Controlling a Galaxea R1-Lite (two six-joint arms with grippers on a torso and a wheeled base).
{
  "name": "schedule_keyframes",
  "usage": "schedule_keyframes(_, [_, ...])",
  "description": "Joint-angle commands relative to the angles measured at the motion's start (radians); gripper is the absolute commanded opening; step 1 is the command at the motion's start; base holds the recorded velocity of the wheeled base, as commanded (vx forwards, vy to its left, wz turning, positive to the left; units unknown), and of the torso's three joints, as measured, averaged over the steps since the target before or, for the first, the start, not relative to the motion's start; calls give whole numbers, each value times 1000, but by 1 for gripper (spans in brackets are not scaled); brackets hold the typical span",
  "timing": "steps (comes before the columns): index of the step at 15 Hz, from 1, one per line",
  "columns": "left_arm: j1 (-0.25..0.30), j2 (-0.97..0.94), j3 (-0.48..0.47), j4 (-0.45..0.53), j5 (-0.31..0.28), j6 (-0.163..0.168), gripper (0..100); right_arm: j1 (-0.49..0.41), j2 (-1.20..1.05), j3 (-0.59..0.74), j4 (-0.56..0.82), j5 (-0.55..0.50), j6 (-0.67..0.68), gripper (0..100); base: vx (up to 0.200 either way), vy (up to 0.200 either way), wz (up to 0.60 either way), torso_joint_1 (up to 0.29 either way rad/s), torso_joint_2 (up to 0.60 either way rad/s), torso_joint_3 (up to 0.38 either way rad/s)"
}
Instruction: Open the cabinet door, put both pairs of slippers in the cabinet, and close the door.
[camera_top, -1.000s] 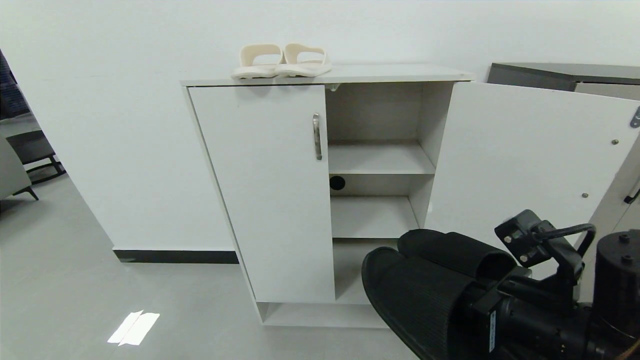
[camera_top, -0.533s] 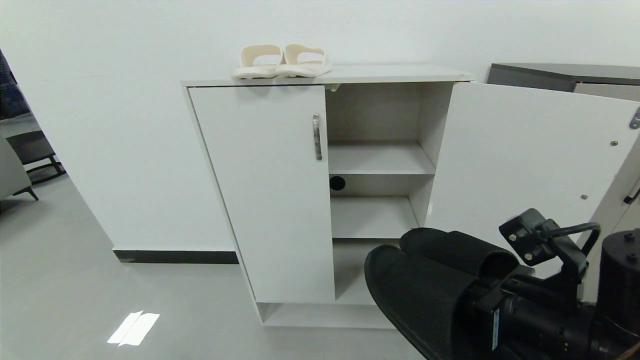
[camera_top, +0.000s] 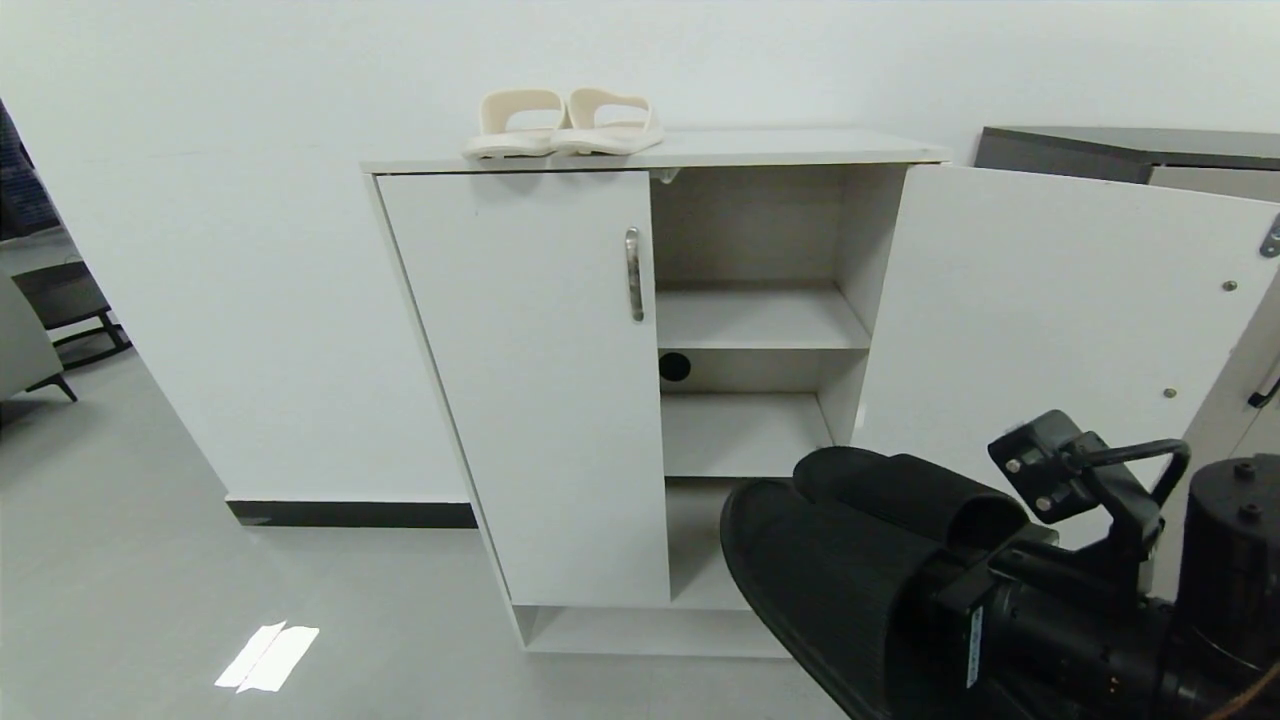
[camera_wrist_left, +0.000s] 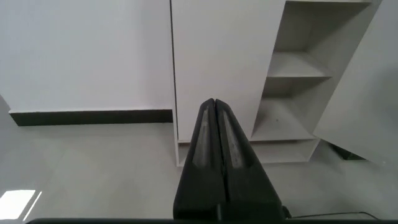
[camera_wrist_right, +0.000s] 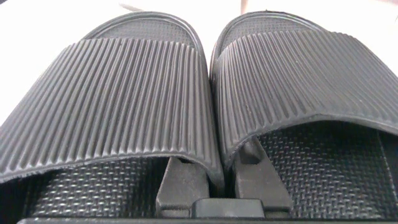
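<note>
A white cabinet (camera_top: 520, 390) stands against the wall, its right door (camera_top: 1040, 320) swung open and its left door (camera_top: 530, 380) closed. Bare shelves (camera_top: 760, 320) show inside. A cream pair of slippers (camera_top: 565, 122) rests on the cabinet top at its left. My right gripper (camera_wrist_right: 214, 180) is shut on the black pair of slippers (camera_top: 850, 570), pinching the two inner edges together; the pair hangs in front of the cabinet's lower right opening. My left gripper (camera_wrist_left: 215, 134) is shut with nothing in it, low and facing the cabinet (camera_wrist_left: 249, 68) from a distance.
A grey cabinet (camera_top: 1130, 150) stands behind the open door at the right. A chair (camera_top: 40, 320) sits at the far left. Open grey floor (camera_top: 200, 600) lies left of the cabinet, with a bright light patch (camera_top: 268, 655) on it.
The right arm with the black slippers moved slightly right and up, then came back left and a little up toward the cabinet opening. My left gripper has come down and turned. Everything else is as before.
</note>
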Motion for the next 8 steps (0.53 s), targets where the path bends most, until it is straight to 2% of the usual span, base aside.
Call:
schedule_keyframes(1, [0, -2, 0, 0, 0, 0, 0, 0, 89, -19, -52, -69, 56, 0, 0, 0, 0, 0, 0, 0])
schedule_keyframes(3, [0, -2, 0, 0, 0, 0, 0, 4, 232, -42, -129, -152, 95, 0, 0, 0, 0, 0, 0, 0])
schedule_keyframes(5, [0, -2, 0, 0, 0, 16, 0, 27, 379, -92, -196, -227, 130, 0, 0, 0, 0, 0, 0, 0])
schedule_keyframes(6, [0, -2, 0, 0, 0, 22, 0, 33, 431, -120, -198, -245, 148, 0, 0, 0, 0, 0, 0, 0])
schedule_keyframes(8, [0, -2, 0, 0, 1, 10, 0, 30, 486, -155, -198, -245, 151, 0, 0, 0, 0, 0, 0, 0])
